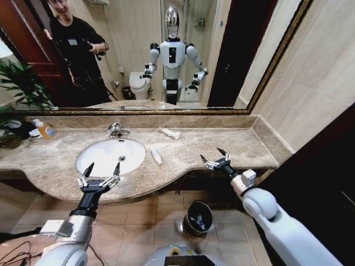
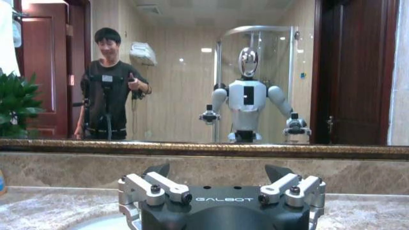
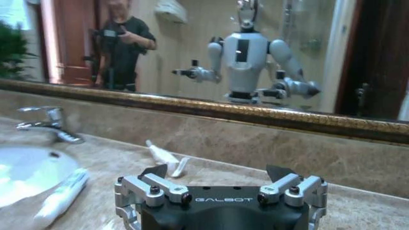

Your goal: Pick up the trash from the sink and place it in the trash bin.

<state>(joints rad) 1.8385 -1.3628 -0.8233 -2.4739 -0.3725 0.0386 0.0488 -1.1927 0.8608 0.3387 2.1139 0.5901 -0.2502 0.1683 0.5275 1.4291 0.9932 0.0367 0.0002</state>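
Note:
The white oval sink [image 1: 105, 158] sits in a beige marble counter, with a chrome faucet [image 1: 116, 131] behind it. One white tube of trash [image 1: 156, 156] lies on the marble just right of the basin. A second white piece [image 1: 170, 133] lies farther back near the mirror. My left gripper [image 1: 101, 170] hovers open above the basin's front rim. Over the counter's front edge at the right, my right gripper [image 1: 215, 157] is open too. The right wrist view shows the tube [image 3: 61, 199] beside the sink [image 3: 26, 172]. The black trash bin [image 1: 198, 217] stands on the floor below the counter.
A clear bottle of orange liquid [image 1: 44, 130] and a plant [image 1: 19, 83] stand at the counter's far left. A large mirror [image 1: 166, 55] backs the counter, and a tiled wall [image 1: 316, 83] closes the right side. Tiled floor [image 1: 161, 213] surrounds the bin.

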